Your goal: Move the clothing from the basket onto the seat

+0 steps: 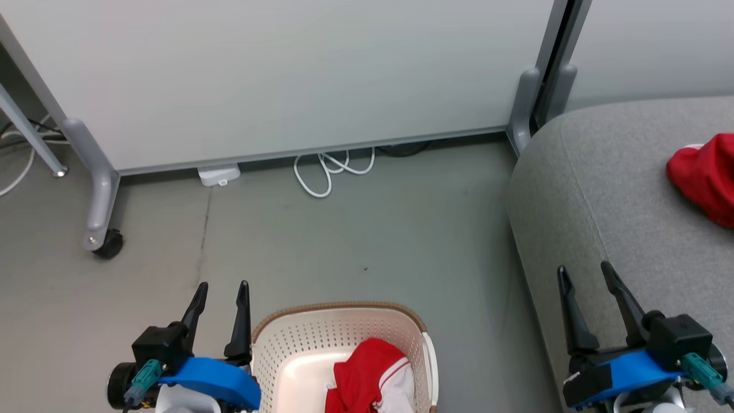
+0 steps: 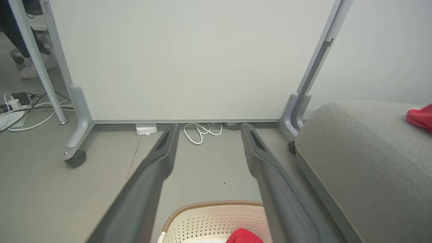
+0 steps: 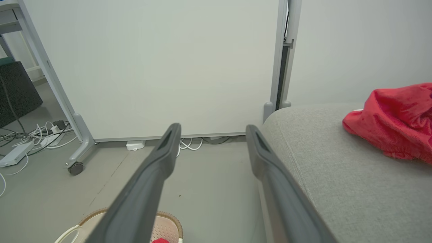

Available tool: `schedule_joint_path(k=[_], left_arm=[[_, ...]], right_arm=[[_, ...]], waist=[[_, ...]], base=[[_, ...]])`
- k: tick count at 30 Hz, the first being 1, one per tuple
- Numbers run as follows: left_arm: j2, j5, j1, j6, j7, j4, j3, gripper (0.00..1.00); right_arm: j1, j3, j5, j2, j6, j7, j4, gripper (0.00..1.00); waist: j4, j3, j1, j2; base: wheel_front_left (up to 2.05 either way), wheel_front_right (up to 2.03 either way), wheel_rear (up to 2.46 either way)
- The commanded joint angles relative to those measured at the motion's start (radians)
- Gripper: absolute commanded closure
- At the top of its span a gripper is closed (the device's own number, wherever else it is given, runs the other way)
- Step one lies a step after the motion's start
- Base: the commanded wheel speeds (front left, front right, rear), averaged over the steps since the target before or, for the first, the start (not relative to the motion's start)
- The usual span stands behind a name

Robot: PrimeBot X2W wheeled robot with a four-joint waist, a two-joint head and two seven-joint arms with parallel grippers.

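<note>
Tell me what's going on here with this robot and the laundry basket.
A two-armed robot is partway through moving red clothing from the basket on the floor to the grey seat. One red garment already lies on the seat, and a second red garment with white trim sits in the basket. The left hand is beside the basket and the right hand is by the seat's edge. Both are open and hold nothing.

left end effector (image 1: 221,285): fingers parted, empty | right end effector (image 1: 585,269): fingers parted, empty
</note>
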Motion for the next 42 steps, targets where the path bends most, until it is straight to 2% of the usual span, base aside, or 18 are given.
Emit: schedule_joint_path(k=[1, 6, 11, 20, 28, 35, 42], left_arm=[[0.003, 0.001, -0.018, -0.002, -0.003, 0.005, -0.007, 0.00], [0.008, 0.004, -0.074, -0.002, -0.003, 0.046, -0.044, 0.00], [0.025, -0.004, -0.175, -0.002, -0.003, 0.146, -0.122, 0.00], [0.053, -0.091, -0.362, -0.002, 0.026, 0.387, -0.292, 0.00], [0.083, -0.211, -0.486, -0.002, 0.122, 0.531, -0.397, 0.00], [0.125, -0.275, -0.549, -0.002, 0.186, 0.591, -0.430, 0.00], [0.154, -0.309, -0.611, 0.001, 0.226, 0.646, -0.422, 0.00]], right_arm=[[-0.018, 0.003, 0.006, 0.000, 0.000, 0.001, -0.008, 0.00], [-0.071, 0.020, 0.005, 0.000, 0.000, -0.001, -0.031, 0.00], [-0.134, 0.051, 0.009, 0.000, 0.000, -0.009, -0.052, 0.00], [-0.243, 0.103, 0.021, 0.001, 0.000, -0.045, -0.045, 0.00], [-0.307, 0.153, 0.059, 0.001, 0.000, -0.067, -0.059, 0.00], [-0.339, 0.213, 0.134, 0.001, 0.000, -0.069, -0.096, 0.00], [-0.353, 0.247, 0.179, 0.001, 0.000, -0.069, -0.130, 0.00]], waist=[[-0.009, 0.028, 0.0000, 0.0000], [-0.048, 0.144, 0.0000, 0.0000], [-0.098, 0.292, 0.0000, 0.0000], [-0.197, 0.517, 0.0000, 0.0000], [-0.274, 0.685, 0.0000, 0.0000], [-0.344, 0.782, 0.0000, 0.0000], [-0.379, 0.855, 0.0000, 0.0000]], base=[[0.00, 0.00, 0.00], [0.00, 0.00, 0.00], [0.00, 0.00, 0.00], [0.00, 0.00, 0.00], [0.00, 0.00, 0.00], [0.00, 0.00, 0.00], [0.00, 0.00, 0.00]])
